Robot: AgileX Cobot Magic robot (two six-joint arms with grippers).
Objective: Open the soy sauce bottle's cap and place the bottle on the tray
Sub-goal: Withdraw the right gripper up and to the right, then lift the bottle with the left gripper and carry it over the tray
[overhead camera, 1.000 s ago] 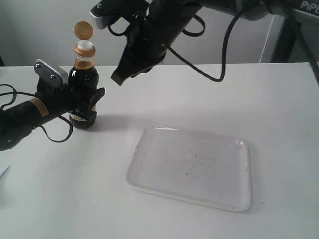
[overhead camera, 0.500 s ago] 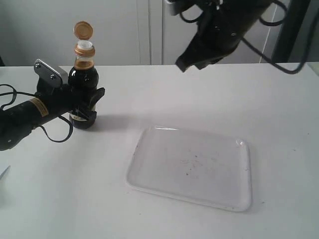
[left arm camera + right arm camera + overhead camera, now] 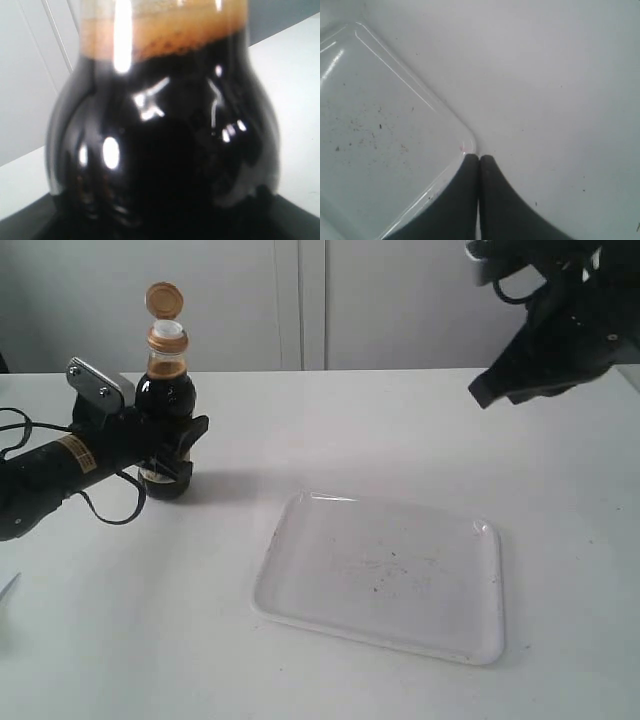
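With the cap (image 3: 165,301) already flipped up on its hinge and the white spout exposed, the soy sauce bottle (image 3: 166,405) stands upright on the table (image 3: 330,430), well to the left of the tray (image 3: 478,642) and not yet on it. The left gripper (image 3: 170,445) clamps the bottle around its lower body; its wrist view shows mostly dark glass at close range, so contact appears firm, though the pads themselves are not visible. The right gripper (image 3: 479,161) hangs high at the right, well clear, its fingers pressed together and holding nothing, above a corner of the tray.

Risk assessment: the spout is open and the liquid sits high in the neck. Any tilt or jolt during transfer would likely spill sauce. A low grip on a rounded glass body could let the bottle pivot or slip. Setting it down on the raised rim could topple it
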